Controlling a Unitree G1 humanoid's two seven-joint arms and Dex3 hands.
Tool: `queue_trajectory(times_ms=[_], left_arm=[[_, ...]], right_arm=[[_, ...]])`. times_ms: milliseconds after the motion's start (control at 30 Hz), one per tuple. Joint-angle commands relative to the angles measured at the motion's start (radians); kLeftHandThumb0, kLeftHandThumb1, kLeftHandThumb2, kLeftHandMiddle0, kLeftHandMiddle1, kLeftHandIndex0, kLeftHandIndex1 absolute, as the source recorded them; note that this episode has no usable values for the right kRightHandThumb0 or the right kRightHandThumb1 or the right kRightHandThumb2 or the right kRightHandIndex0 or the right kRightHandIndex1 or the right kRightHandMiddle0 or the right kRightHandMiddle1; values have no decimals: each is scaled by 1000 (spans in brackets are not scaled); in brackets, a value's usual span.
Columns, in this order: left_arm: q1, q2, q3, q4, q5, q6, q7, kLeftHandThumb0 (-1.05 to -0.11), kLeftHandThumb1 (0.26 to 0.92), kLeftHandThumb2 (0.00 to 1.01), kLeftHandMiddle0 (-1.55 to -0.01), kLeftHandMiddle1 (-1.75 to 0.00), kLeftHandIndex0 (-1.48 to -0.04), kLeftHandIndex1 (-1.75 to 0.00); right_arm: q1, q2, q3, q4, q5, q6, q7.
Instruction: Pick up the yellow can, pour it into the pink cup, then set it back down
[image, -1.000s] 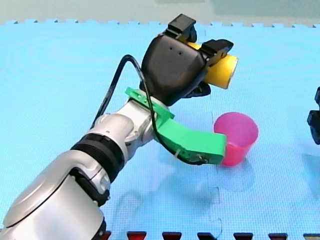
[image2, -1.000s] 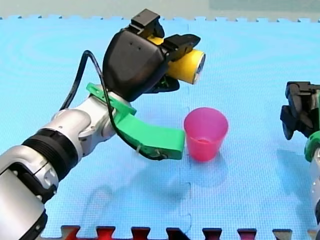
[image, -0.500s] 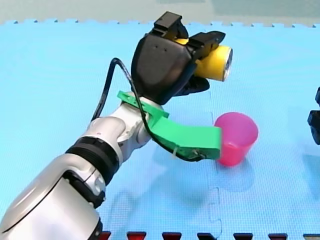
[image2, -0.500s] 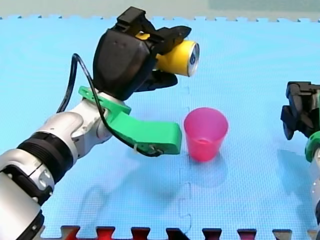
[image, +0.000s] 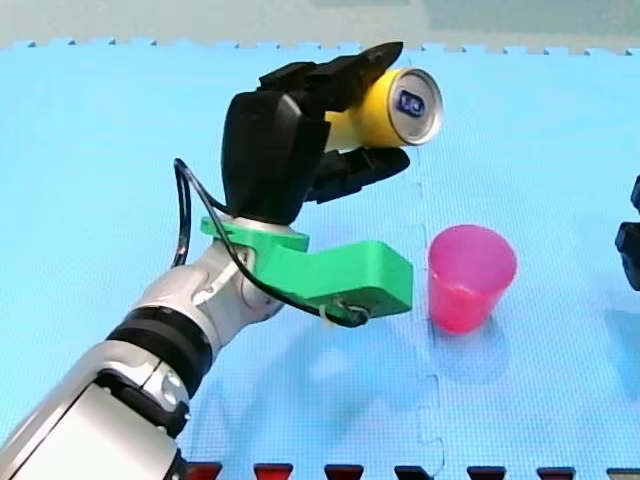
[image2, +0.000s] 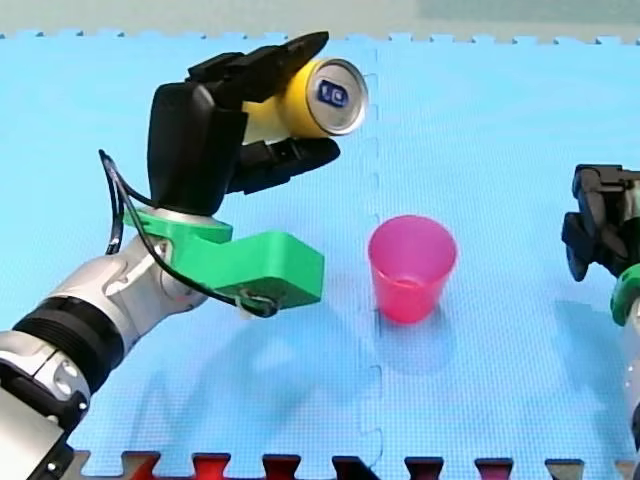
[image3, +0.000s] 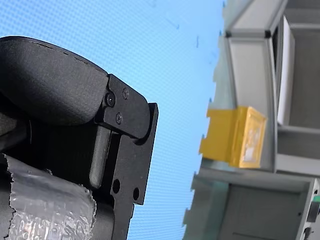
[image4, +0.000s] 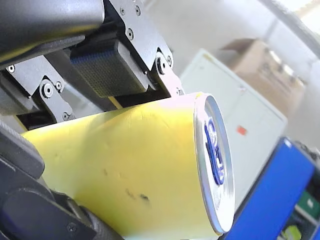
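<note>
Above the blue foam mat (image2: 500, 120), the robot's left hand (image2: 200, 140) is clamping the yellow aluminium can (image2: 300, 100) between its curled black fingers (image2: 290, 158), holding it raised and tipped on its side (silver lid facing the head cameras). The pink plastic cup (image2: 411, 265) is standing upright on the mat, lower and to the right of the can, apart from it. The right hand (image2: 598, 228) is showing near the mat's right side; I cannot tell its state.

The left hand (image: 280, 140) wraps the rear of the yellow can (image: 390, 100), hiding its base end and much of its side. At 3 o'clock the right hand (image2: 600, 228) is cut by the edge, and its grip cannot be told. The left arm (image: 140, 370) runs off at 7 o'clock. The pink cup (image: 470, 275) is empty. Red tiles (image2: 210, 466) at 6 o'clock are cropped.
</note>
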Motion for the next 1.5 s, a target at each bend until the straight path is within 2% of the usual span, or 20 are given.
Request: queue_trajectory(times_ms=[0,133,200,267,333,433,767,867,1033,1133,1333,1467], left_arm=[[35,-13,62,-10,-83,-54,-86,-456,773,1,-1284,-49,-1218,-11],[72,-26,106,0,-142,-107,-168,-433,775,1,-1300,-40,-1223,-8],[94,-40,154,1,-217,-145,-268,-423,776,1,-1301,-33,-1223,-6],[119,-87,252,-13,-413,-164,-507,-419,780,3,-1301,-28,-1214,-2],[135,-126,332,-41,-588,-140,-716,-414,784,4,-1303,-25,-1206,0],[148,-138,378,-59,-677,-112,-822,-400,788,4,-1313,-25,-1200,0],[203,-108,423,-88,-725,-55,-905,-378,797,3,-1335,-20,-1201,0],[215,-109,447,-94,-746,-40,-924,-373,800,3,-1336,-17,-1199,0],[241,-117,474,-106,-727,-4,-887,-364,804,3,-1330,-10,-1193,0],[257,-111,486,-76,-692,-10,-877,-350,807,3,-1329,-7,-1196,-2],[257,-84,522,-13,-666,16,-888,-348,812,3,-1326,-3,-1198,-2],[256,-78,551,11,-665,-20,-916,-351,814,2,-1320,0,-1199,-1]], right_arm=[[3,-6,-3,-1,5,1,0],[3,-7,-2,-2,3,0,-1],[3,-8,-2,-2,3,1,0],[3,-9,-2,-2,3,2,1],[3,-10,-2,-2,2,2,1],[3,-11,-2,-3,1,2,0],[2,-15,0,-4,1,3,0],[2,-17,-2,-3,4,5,4],[3,-20,-4,-3,5,6,7],[5,-22,-5,-5,6,3,9],[9,-31,-5,-10,7,-1,11],[11,-35,-5,-12,7,-1,13]])
